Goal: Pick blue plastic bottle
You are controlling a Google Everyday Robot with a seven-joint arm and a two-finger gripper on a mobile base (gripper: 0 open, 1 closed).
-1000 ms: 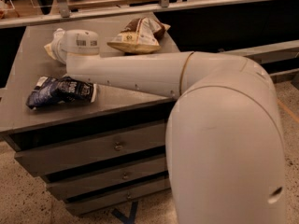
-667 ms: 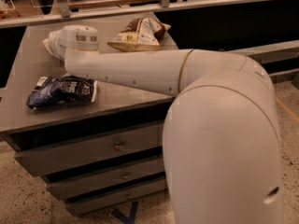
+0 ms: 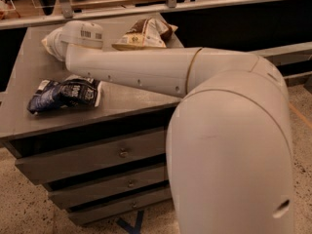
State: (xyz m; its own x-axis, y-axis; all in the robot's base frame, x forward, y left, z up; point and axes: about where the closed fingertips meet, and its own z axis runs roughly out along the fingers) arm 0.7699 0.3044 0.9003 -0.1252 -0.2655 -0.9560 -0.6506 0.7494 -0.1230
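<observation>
My arm reaches across the grey cabinet top (image 3: 29,67) from the right. Its white wrist end and gripper (image 3: 52,43) are over the far left part of the top. The wrist housing covers whatever lies under it. The blue plastic bottle does not show in the camera view; it is hidden or out of view. A dark blue and white snack bag (image 3: 63,94) lies at the front left, in front of the arm. A tan and brown snack bag (image 3: 142,35) lies at the back, just behind the arm.
The cabinet has several drawers (image 3: 97,162) below its top. A dark shelf and rail (image 3: 170,4) run behind it. My large white arm body (image 3: 229,155) fills the right foreground. The speckled floor (image 3: 19,213) shows at the lower left.
The wrist end has moved a little farther back over the cabinet top. Both snack bags lie where they were.
</observation>
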